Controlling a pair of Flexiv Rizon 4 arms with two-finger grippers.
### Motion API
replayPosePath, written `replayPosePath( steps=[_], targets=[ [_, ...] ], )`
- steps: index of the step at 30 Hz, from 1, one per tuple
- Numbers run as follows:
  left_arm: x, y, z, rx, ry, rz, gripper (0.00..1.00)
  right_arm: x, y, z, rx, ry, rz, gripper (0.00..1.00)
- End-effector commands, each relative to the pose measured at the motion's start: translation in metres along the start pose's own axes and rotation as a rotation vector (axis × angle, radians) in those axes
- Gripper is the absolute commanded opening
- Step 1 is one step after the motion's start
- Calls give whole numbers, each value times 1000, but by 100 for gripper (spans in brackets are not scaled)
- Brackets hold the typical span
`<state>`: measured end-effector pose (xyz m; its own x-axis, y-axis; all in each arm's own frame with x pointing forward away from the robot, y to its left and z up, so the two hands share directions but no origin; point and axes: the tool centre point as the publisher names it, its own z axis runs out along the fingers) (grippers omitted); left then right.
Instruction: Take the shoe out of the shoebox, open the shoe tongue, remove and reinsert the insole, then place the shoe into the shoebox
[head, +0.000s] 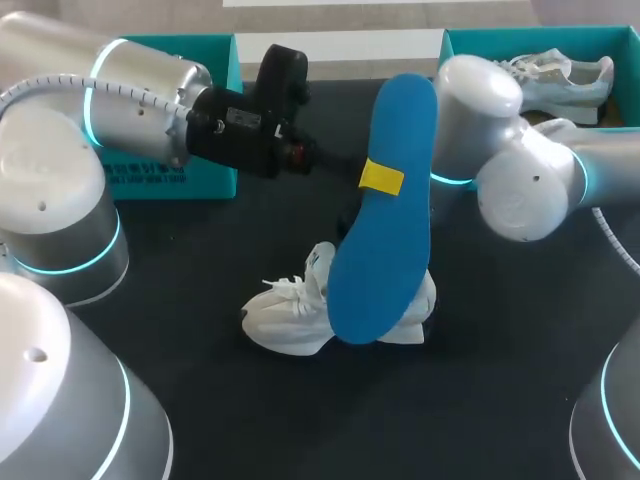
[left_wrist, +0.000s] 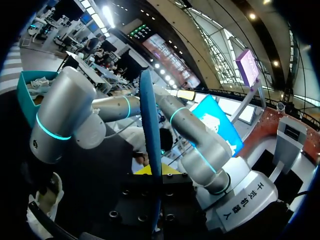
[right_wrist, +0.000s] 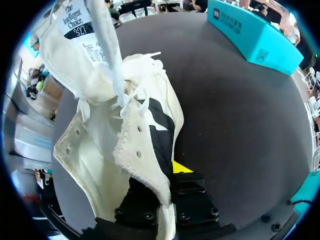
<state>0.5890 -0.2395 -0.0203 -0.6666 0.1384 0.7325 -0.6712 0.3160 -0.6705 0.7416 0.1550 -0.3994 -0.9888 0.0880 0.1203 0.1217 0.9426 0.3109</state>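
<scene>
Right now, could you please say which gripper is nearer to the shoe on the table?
Right: the right gripper grips the shoe's side; the left gripper is above it, holding the blue insole.

In the right wrist view the white lace-up fabric shoe (right_wrist: 125, 145) hides one finger of the right gripper (right_wrist: 167, 171), which the head view loses wholly behind the blue foam insole (head: 380, 220) along with the shoe's middle, while the right arm (head: 520, 180) covers part of the far right pale sneaker (head: 560, 75).
</scene>
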Motion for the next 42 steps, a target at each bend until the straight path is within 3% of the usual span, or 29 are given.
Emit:
replayPosePath(
  steps=[1, 5, 10, 22, 24, 30, 39, 42],
  targets=[
    [-1, 1, 1, 0, -1, 0, 0, 5, -2, -8, -19, 23, 52, 0],
    [-1, 1, 1, 0, -1, 0, 0, 13, -7, -15, -37, 72, 201, 0],
    [-1, 1, 1, 0, -1, 0, 0, 29, -12, -26, -161, 54, 445, 0],
    [-1, 1, 1, 0, -1, 0, 0, 31, -12, -27, -175, 54, 460, 0],
    [-1, 1, 1, 0, -1, 0, 0, 34, -17, -28, -257, -16, 633, 0],
    [-1, 1, 1, 0, -1, 0, 0, 40, -13, -27, -280, -185, 954, 0],
    [-1, 1, 1, 0, -1, 0, 0, 63, -16, -38, -325, -326, 1312, 0],
    [-1, 1, 1, 0, -1, 0, 0, 65, -13, -38, -324, -332, 1298, 0]
  ],
)
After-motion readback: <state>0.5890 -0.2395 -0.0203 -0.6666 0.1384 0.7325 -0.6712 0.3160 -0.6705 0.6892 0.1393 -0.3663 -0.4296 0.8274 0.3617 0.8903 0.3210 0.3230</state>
